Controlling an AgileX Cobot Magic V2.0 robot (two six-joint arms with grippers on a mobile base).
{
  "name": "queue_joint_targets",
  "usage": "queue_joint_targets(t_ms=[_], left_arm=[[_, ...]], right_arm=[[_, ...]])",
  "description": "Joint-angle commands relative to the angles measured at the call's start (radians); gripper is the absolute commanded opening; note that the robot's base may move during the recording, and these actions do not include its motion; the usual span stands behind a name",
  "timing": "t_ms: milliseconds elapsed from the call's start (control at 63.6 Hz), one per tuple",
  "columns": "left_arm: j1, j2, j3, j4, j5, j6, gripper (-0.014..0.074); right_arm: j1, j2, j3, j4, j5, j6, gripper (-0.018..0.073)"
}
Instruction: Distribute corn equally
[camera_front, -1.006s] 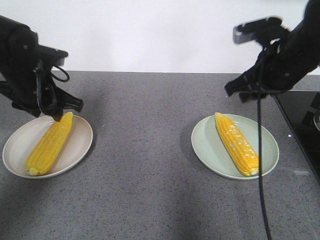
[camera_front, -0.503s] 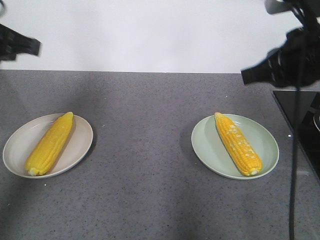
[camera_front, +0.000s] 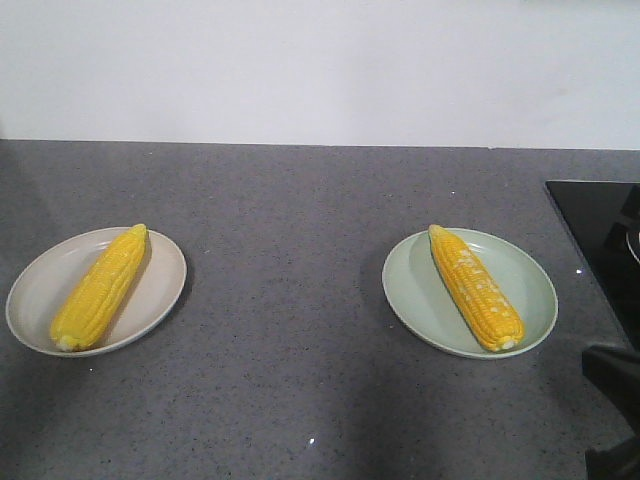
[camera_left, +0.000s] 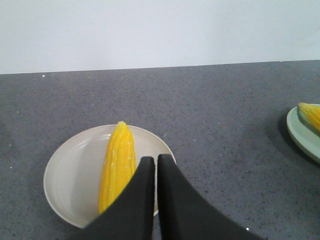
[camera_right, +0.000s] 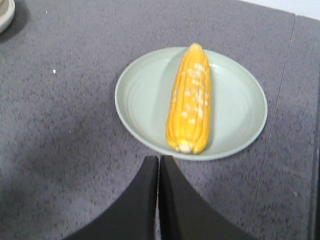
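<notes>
On the grey worktop (camera_front: 300, 300) both arms have pulled away since a moment ago | left pincer (camera_left: 155, 165) and right pincer (camera_right: 159, 165) pressed together, holding nothing | cream plate (camera_front: 40, 290) holds one corn cob (camera_front: 98, 288) | green plate (camera_front: 525, 275) holds one corn cob (camera_front: 476, 287) | sharing looks done

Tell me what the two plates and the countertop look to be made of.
Beige plate: likely glazed ceramic or melamine; smooth, soft sheen, faint concentric rings. Pale green plate: the same look, so equally open. Countertop: matte dark grey with fine light specks, suggesting stone or a stone-look composite.
</notes>
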Motion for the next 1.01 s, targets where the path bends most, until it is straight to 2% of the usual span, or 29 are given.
queue_joint_targets(t_ms=[0,157,818,991], left_arm=[[-0.002,-0.098,0.090,-0.022,-0.157,-0.005,-0.0008],[-0.002,-0.161,0.167,-0.026,-0.188,-0.005,-0.0007],[-0.002,-0.161,0.168,-0.022,-0.187,-0.001,-0.0007],[0.009,-0.176,0.208,0.069,-0.203,0.014,-0.0006]], right_arm=[[-0.001,-0.058,0.034,-0.010,-0.109,-0.002,-0.0005],[-0.001,-0.097,0.070,-0.009,-0.112,-0.003,-0.0005],[-0.001,-0.097,0.070,-0.007,-0.101,-0.003,-0.0005],[-0.001,-0.097,0.070,-0.007,-0.101,-0.003,-0.0005]])
